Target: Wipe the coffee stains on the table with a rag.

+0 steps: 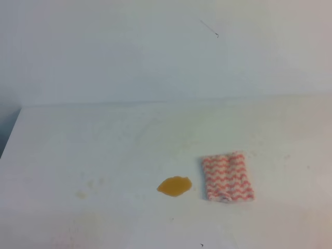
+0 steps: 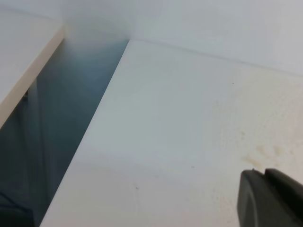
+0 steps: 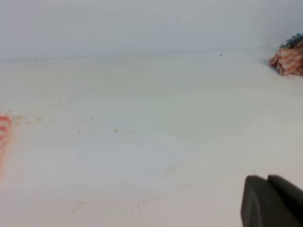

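Exterior high view showed the rag [image 1: 227, 177] lying flat on the bench [image 1: 104, 145], just beside the coffee stains [image 1: 175, 186], which sat to its left with a narrow bare gap between them; neither arm appeared in that view. Rag looked thin, soft and light, so it would likely bunch or fold when pinched and drag easily when pushed; best hold judged to be a pinch at one short edge or a corner, taking up enough cloth to keep a flat patch under the fingers for wiping. Puddle was glossy and wet, unwiped, likely to smear if the cloth skimmed it too lightly. Right fingers [image 3: 272, 201] showed only as dark tips at the lower right of the right wrist view, pressed together with no gap, holding nothing and hanging clear of the bench; the rag's edge [image 3: 4, 130] sat far to their left at the frame border, well apart from them. A second striped cloth bundle [image 3: 289, 59] lay beyond the fingers at the far right. Left fingers [image 2: 270, 198] showed likewise as dark tips in the left wrist view, seemingly closed together and empty, above bare bench with pale smudges [image 2: 265, 153] just ahead of them.
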You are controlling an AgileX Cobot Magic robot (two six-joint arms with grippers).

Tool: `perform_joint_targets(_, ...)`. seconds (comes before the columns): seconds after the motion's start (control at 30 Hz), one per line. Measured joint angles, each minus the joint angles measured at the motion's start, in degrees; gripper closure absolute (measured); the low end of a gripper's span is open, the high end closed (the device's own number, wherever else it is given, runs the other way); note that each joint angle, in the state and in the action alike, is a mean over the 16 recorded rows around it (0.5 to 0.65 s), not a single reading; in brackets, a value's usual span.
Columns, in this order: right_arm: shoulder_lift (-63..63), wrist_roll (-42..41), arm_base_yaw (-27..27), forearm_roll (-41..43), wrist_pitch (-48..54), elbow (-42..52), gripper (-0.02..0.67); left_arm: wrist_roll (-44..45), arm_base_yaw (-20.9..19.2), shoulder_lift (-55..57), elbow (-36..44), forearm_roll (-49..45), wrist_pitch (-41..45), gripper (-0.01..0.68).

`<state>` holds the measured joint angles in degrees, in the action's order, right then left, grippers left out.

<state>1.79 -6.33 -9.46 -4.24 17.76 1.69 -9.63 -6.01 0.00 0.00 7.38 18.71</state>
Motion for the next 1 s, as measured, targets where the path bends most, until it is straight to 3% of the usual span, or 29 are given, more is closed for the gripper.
perform_joint_targets(1.0, -0.1, 0.0, 0.0, 0.0, -0.06, 0.0, 0.653, 0.0, 0.0, 0.0, 0.0, 0.0, 0.0, 0.674)
